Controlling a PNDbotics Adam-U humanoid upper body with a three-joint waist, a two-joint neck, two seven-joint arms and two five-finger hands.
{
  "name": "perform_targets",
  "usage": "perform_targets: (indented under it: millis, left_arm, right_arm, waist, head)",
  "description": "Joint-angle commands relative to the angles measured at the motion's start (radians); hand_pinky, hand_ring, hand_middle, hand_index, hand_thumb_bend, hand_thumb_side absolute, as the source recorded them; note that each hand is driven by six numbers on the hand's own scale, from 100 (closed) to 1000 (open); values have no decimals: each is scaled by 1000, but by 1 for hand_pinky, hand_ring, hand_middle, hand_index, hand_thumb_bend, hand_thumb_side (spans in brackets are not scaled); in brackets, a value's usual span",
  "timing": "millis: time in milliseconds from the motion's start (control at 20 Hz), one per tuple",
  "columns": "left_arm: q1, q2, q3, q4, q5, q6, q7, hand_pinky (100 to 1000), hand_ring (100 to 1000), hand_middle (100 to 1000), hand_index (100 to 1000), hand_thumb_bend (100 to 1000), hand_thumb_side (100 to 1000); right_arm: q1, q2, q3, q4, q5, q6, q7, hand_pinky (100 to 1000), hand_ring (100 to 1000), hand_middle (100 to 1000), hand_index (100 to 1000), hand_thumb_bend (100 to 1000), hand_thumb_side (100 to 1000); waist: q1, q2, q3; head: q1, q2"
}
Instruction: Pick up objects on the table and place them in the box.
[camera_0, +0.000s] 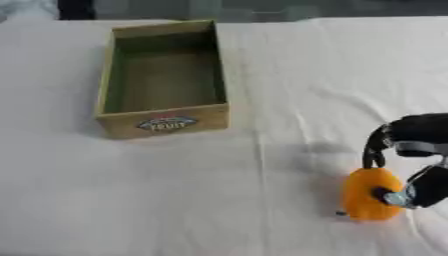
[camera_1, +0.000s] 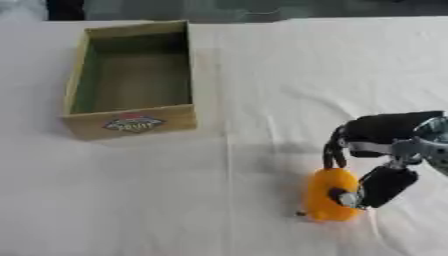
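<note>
An orange, rounded object (camera_1: 325, 200) stands on the white tablecloth at the lower right. My right hand (camera_1: 385, 134) comes in from the right edge and curls over it: fingers (camera_1: 333, 150) hang down behind its top and the thumb (camera_1: 378, 187) presses its right side. The object still rests on the cloth. An open cardboard box (camera_0: 163, 120) with a fruit label on its near wall stands at the upper left, and nothing shows inside it. My left hand shows in neither view.
White cloth (camera_0: 219, 200) covers the whole table, with a crease running down the middle. A broad stretch of cloth lies between the box and the orange object. The table's far edge runs along the top.
</note>
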Motion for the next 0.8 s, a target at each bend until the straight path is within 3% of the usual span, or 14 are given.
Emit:
perform_targets:
  millis: [50, 200, 300, 350, 650, 800]
  left_arm:
    - [-12, 19, 0, -16, 1, -4, -1, 764, 688, 712, 866, 100, 920]
    - [-13, 19, -1, -16, 2, -5, -1, 763, 688, 712, 866, 100, 920]
    - [-13, 19, -1, -16, 2, -5, -1, 763, 688, 712, 866, 100, 919]
    - [-14, 19, 0, -16, 2, -6, 0, 763, 688, 712, 866, 100, 919]
    - [-16, 18, -1, -16, 3, -6, 1, 762, 689, 709, 867, 100, 918]
    - [-17, 18, -2, -16, 3, -7, 0, 762, 689, 709, 867, 100, 916]
  right_arm:
    - [-2, -38, -2, -14, -14, 8, 11, 812, 907, 581, 734, 109, 338]
    - [5, -39, 6, -14, -15, 10, 36, 828, 943, 662, 901, 270, 424]
    - [10, -42, 11, -14, -7, 6, 49, 839, 958, 688, 964, 338, 460]
    - [14, -44, 14, -14, -4, 3, 52, 839, 958, 690, 972, 348, 464]
    - [13, -52, 8, -14, 2, 1, 54, 849, 970, 697, 1000, 606, 541]
    - [6, -55, 1, -14, 10, 6, 54, 851, 973, 701, 1000, 640, 539]
  waist:
    - [-2, -14, 2]
    - [-3, -12, 4]
    - [-4, -12, 6]
    - [-4, -11, 7]
    - [-6, -11, 6]
    - [-6, -12, 6]
  head:
    - [-3, -3]
    - [-3, -3]
    - [-4, -3]
    - [-4, -3]
    - [-4, -3]
    - [-4, -4]
